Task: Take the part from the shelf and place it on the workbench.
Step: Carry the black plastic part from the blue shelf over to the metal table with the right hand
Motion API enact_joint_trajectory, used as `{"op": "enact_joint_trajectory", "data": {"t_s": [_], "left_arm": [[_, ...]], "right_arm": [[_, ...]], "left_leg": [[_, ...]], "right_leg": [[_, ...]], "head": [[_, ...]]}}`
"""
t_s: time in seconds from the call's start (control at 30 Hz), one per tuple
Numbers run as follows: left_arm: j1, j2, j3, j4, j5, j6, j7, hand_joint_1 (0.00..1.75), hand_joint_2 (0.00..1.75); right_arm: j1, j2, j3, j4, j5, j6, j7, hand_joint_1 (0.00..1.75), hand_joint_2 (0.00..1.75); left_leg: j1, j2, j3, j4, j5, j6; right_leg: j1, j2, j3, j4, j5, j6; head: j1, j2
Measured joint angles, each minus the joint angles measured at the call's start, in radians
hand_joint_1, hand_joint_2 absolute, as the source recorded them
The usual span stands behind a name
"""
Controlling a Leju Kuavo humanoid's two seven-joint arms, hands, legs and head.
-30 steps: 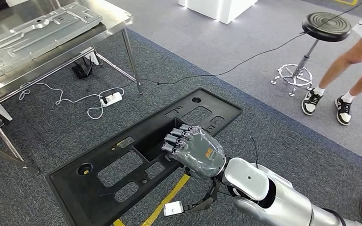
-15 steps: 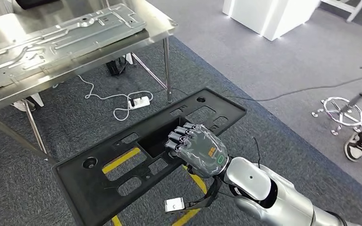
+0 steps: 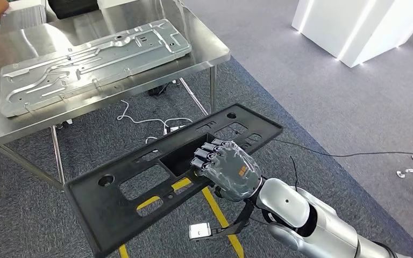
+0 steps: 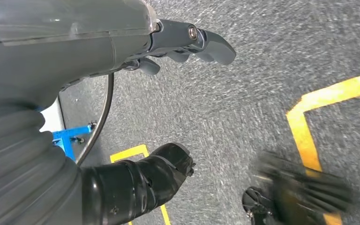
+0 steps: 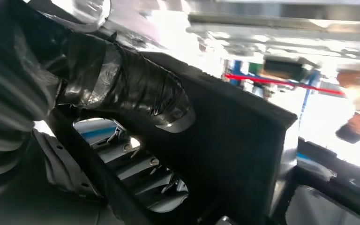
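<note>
One whole-picture shift separates this moment from a second ago: the camera has turned, so the stainless-steel workbench (image 3: pixel 204 56) now fills more of the upper left of the head view, far beyond the right hand's fingers, and the person's legs and all but the base of the stool once at the upper right are out of the picture. A white block (image 3: pixel 365 27) now stands far off to the hand's outer side. On the bench lies a long pressed grey metal panel (image 3: pixel 91 62). The long flat black plastic part with rectangular cut-outs (image 3: pixel 134 188) sits in the same place relative to the hand as before, carried off the floor and clear of the bench, stretching out to both sides of the knuckles. The right hand (image 3: pixel 227 171) still grips it, fingers curled through the large middle opening, knuckles up, the silver forearm running back toward the lower right. In the right wrist view the thick thumb presses the part's dark face. The left hand (image 4: pixel 187 44) hangs over grey carpet, fingers nearly straight, holding nothing.
</note>
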Motion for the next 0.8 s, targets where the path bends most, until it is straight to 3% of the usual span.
{"op": "enact_joint_trajectory", "data": {"t_s": [0.03,0.1,0.13,0.17,0.23,0.27,0.3,0.33,0.37,0.4,0.47,0.5,0.53,0.6,0.63,0.67,0.7,0.73,0.77,0.8], "left_arm": [[0.003,0.0,0.0,0.0,0.0,0.0,0.0,0.0,1.75],[0.008,0.002,0.001,0.0,0.0,0.0,0.0,0.0,1.75],[0.008,0.002,0.001,0.001,0.0,0.0,0.0,0.0,1.75],[0.006,0.003,0.001,0.001,0.0,-0.001,0.0,0.0,1.75],[0.0,0.006,0.002,0.001,0.001,-0.001,0.0,0.0,1.75],[-0.003,0.009,0.002,0.001,0.001,-0.001,-0.001,0.0,1.75],[-0.007,0.011,0.002,0.001,0.002,-0.001,0.0,0.0,1.75],[-0.01,0.011,0.002,0.001,0.002,-0.002,0.0,0.0,1.75],[-0.013,0.012,0.002,0.001,0.002,-0.003,0.001,0.0,1.75],[-0.015,0.012,0.002,0.001,0.002,-0.004,0.001,0.0,1.75],[-0.014,0.011,0.003,0.001,0.002,-0.007,0.003,0.0,1.75],[-0.012,0.01,0.004,0.001,0.001,-0.009,0.003,0.0,1.75],[-0.009,0.01,0.004,0.001,0.0,-0.01,0.004,0.0,1.75],[-0.003,0.008,0.007,0.001,-0.001,-0.012,0.005,0.0,1.75],[-0.003,0.008,0.008,0.001,-0.001,-0.012,0.006,0.0,1.75],[-0.003,0.007,0.009,0.001,-0.002,-0.013,0.006,0.0,1.75],[-0.004,0.008,0.01,0.001,-0.004,-0.014,0.006,0.0,1.75],[-0.006,0.009,0.011,0.001,-0.006,-0.014,0.005,0.0,1.75],[-0.007,0.01,0.011,0.002,-0.008,-0.015,0.005,0.0,1.75],[-0.01,0.011,0.012,0.002,-0.009,-0.015,0.004,0.0,1.75]], "right_arm": [[0.0,0.0,0.0,0.0,0.0,0.0,0.0,1.75,1.75],[0.0,0.0,0.001,0.002,0.0,0.0,-0.001,1.75,1.75],[0.0,0.0,0.002,0.002,0.0,0.001,-0.001,1.75,1.75],[-0.002,0.001,0.002,0.002,0.0,0.001,-0.001,1.75,1.75],[-0.008,0.006,-0.001,-0.002,0.0,0.001,0.0,1.75,1.75],[-0.011,0.009,-0.003,-0.004,0.0,0.002,0.001,1.75,1.75],[-0.014,0.012,-0.005,-0.004,-0.001,0.003,0.002,1.75,1.75],[-0.015,0.013,-0.005,-0.004,-0.001,0.007,0.003,1.75,1.75],[-0.016,0.013,-0.005,-0.002,-0.002,0.011,0.003,1.75,1.75],[-0.016,0.013,-0.004,0.0,-0.004,0.018,0.003,1.75,1.75],[-0.018,0.013,-0.003,0.005,-0.01,0.034,0.005,1.75,1.75],[-0.022,0.013,-0.002,0.008,-0.014,0.046,0.008,1.75,1.75],[-0.027,0.012,-0.002,0.012,-0.02,0.059,0.012,1.75,1.75],[-0.042,0.004,-0.002,0.022,-0.035,0.088,0.018,1.75,1.75],[-0.05,-0.001,-0.002,0.026,-0.043,0.101,0.019,1.75,1.75],[-0.061,-0.005,-0.002,0.029,-0.051,0.112,0.02,1.75,1.75],[-0.076,-0.007,-0.005,0.031,-0.058,0.124,0.021,1.75,1.75],[-0.095,-0.01,-0.01,0.033,-0.065,0.137,0.023,1.75,1.75],[-0.119,-0.016,-0.016,0.034,-0.073,0.152,0.026,1.75,1.75],[-0.145,-0.025,-0.022,0.036,-0.083,0.169,0.028,1.75,1.75]], "left_leg": [[-0.003,0.01,-0.012,-0.061,0.059,0.01],[-0.016,0.04,-0.016,-0.164,0.254,0.029],[-0.024,0.049,-0.012,-0.187,0.321,0.034],[-0.031,0.047,-0.003,-0.191,0.345,0.037],[-0.036,0.022,0.028,-0.19,0.309,0.044],[-0.035,0.01,0.053,-0.198,0.292,0.051],[-0.033,-0.001,0.081,-0.206,0.276,0.056],[-0.029,-0.012,0.109,-0.214,0.259,0.059],[-0.026,-0.025,0.134,-0.219,0.24,0.061],[-0.023,-0.041,0.159,-0.222,0.221,0.059],[-0.017,-0.074,0.21,-0.224,0.18,0.054],[-0.012,-0.09,0.238,-0.224,0.157,0.049],[-0.008,-0.104,0.265,-0.224,0.133,0.045],[-0.003,-0.13,0.313,-0.22,0.083,0.034],[-0.003,-0.141,0.33,-0.222,0.06,0.028],[-0.003,-0.151,0.349,-0.221,0.048,0.02],[-0.003,-0.157,0.351,-0.207,0.057,0.014],[-0.004,-0.151,0.34,-0.164,0.084,0.01],[-0.005,-0.129,0.31,-0.097,0.124,0.005],[-0.006,-0.096,0.26,-0.02,0.159,0.001]], "right_leg": [[0.004,-0.01,0.033,-0.007,-0.023,0.0],[0.011,-0.026,0.088,-0.015,-0.072,0.004],[0.01,-0.032,0.11,-0.019,-0.093,0.009],[0.007,-0.035,0.128,-0.015,-0.104,0.017],[-0.003,-0.033,0.125,0.053,-0.08,0.032],[-0.005,-0.018,0.091,0.128,-0.052,0.036],[-0.008,0.003,0.036,0.214,-0.033,0.037],[-0.011,0.025,-0.027,0.292,-0.037,0.037],[-0.012,0.042,-0.09,0.347,-0.062,0.039],[-0.015,0.049,-0.144,0.374,-0.107,0.041],[-0.019,0.052,-0.228,0.361,-0.19,0.052],[-0.021,0.054,-0.261,0.326,-0.192,0.058],[-0.024,0.061,-0.287,0.275,-0.142,0.065],[-0.031,0.087,-0.322,0.161,0.061,0.071],[-0.031,0.098,-0.323,0.131,0.139,0.067],[-0.029,0.1,-0.317,0.119,0.175,0.057],[-0.026,0.092,-0.298,0.124,0.161,0.042],[-0.025,0.084,-0.273,0.119,0.145,0.03],[-0.027,0.073,-0.246,0.109,0.128,0.019],[-0.028,0.063,-0.219,0.099,0.114,0.01]], "head": [[0.0,0.0],[0.005,0.0],[0.008,0.0],[0.01,0.0],[0.01,0.0],[0.011,0.0],[0.011,0.0],[0.013,-0.001],[0.014,-0.001],[0.015,0.0],[0.016,0.0],[0.016,0.0],[0.016,0.0],[0.018,0.0],[0.018,0.0],[0.019,0.0],[0.019,0.0],[0.019,0.0],[0.019,0.0],[0.014,0.0]]}}
